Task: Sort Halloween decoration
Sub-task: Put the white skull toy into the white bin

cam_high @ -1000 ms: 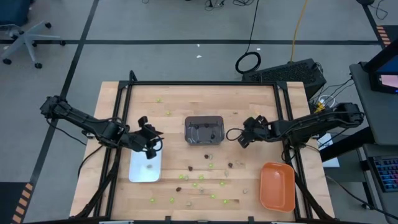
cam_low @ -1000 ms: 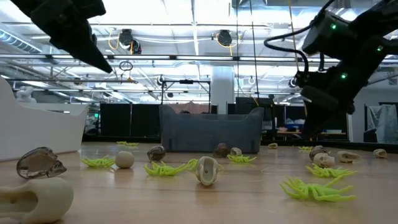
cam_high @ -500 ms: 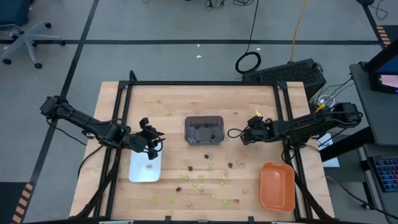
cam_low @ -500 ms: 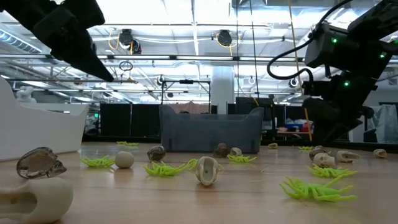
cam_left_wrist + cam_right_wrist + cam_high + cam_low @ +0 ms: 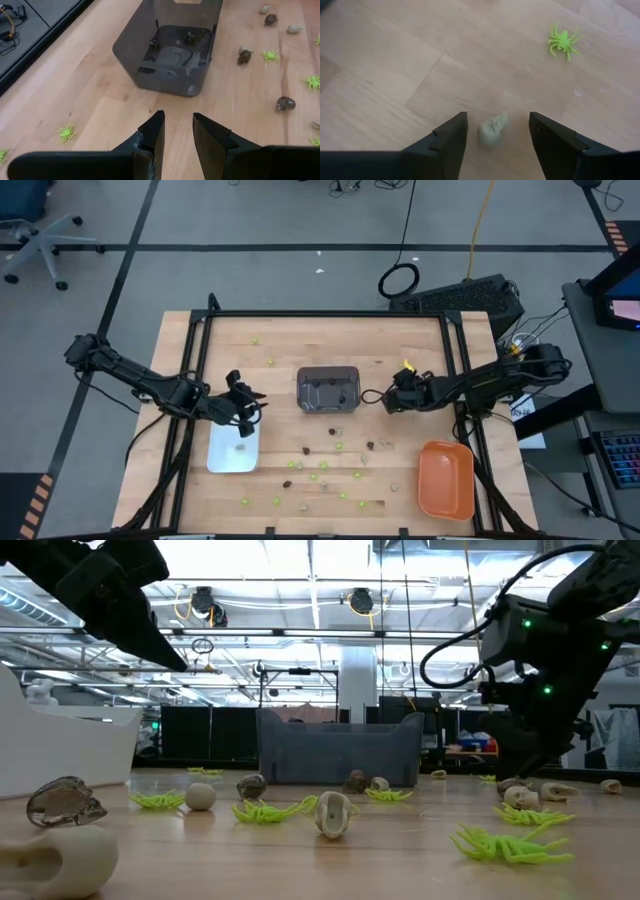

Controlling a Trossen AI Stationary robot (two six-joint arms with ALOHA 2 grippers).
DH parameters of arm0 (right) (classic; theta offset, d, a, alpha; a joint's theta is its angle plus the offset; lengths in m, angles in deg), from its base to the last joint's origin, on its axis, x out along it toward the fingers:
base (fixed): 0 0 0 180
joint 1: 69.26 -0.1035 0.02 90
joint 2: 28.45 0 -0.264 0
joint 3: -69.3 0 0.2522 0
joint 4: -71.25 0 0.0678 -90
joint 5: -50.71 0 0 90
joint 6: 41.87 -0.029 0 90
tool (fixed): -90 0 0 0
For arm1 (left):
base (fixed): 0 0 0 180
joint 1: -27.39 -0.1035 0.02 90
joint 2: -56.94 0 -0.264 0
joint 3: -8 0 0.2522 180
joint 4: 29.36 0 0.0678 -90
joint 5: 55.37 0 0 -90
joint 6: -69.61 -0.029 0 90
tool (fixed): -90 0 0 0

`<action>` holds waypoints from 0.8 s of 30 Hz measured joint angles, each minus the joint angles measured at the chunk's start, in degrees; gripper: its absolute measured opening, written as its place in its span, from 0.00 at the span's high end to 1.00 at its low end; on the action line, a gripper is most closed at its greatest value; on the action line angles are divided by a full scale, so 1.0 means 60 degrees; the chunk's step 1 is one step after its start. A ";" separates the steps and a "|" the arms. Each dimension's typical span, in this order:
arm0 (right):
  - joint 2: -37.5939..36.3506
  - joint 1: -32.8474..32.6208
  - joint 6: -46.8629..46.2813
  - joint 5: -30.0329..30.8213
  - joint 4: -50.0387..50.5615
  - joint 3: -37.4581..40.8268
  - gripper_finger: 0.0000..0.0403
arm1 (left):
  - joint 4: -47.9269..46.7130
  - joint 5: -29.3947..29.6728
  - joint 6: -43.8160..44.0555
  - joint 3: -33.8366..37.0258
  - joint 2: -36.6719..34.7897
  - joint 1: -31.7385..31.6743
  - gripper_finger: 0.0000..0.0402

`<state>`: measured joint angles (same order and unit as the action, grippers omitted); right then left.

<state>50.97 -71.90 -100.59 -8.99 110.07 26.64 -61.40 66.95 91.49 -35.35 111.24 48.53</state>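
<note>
Left of the dark grey tray [image 5: 328, 389], the left gripper [image 5: 247, 408] hangs above the far end of the white tray [image 5: 233, 448]. Its fingers [image 5: 152, 133] stand a little apart with nothing between them; this arm appears to be waiting.

The dark grey tray sits mid-counter [image 5: 280, 340] and already holds a few dark trinkets [image 5: 187, 36]. In front of it, toward the counter's near edge, the unsorted Halloween decoration [image 5: 322, 468] lies scattered: lime-green spiders, dark pieces and pale tan pieces.

Right of the dark grey tray, the right gripper [image 5: 392, 402] is low over the counter. Its fingers [image 5: 447, 135] are spread, straddling a pale tan trinket [image 5: 492, 130] without touching it; a green spider [image 5: 563, 41] lies well apart.

Judgement: the step in hand is picking up the tan piece. The next move calls for a short descent, closing squarely on it, then carrying it to its tray, possibly the orange tray [image 5: 446, 479].
</note>
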 joint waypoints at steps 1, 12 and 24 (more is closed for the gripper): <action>0.0061 0.0000 -0.0038 -0.0062 0.0003 -0.0004 0.54 | 0.0000 0.0000 -0.0028 -0.0001 0.0000 0.0000 0.75; 0.0110 -0.0011 0.0162 -0.0662 0.0032 0.0007 0.83 | -0.0003 0.0000 -0.0031 -0.0001 0.0000 0.0000 0.75; -0.0892 -0.0052 0.1408 -0.1485 -0.0301 0.0067 0.95 | -0.0004 0.0003 -0.0034 -0.0001 0.0000 0.0000 0.75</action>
<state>45.62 -72.21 -92.14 -17.90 108.26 27.04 -61.43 66.97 91.29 -35.36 111.24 48.53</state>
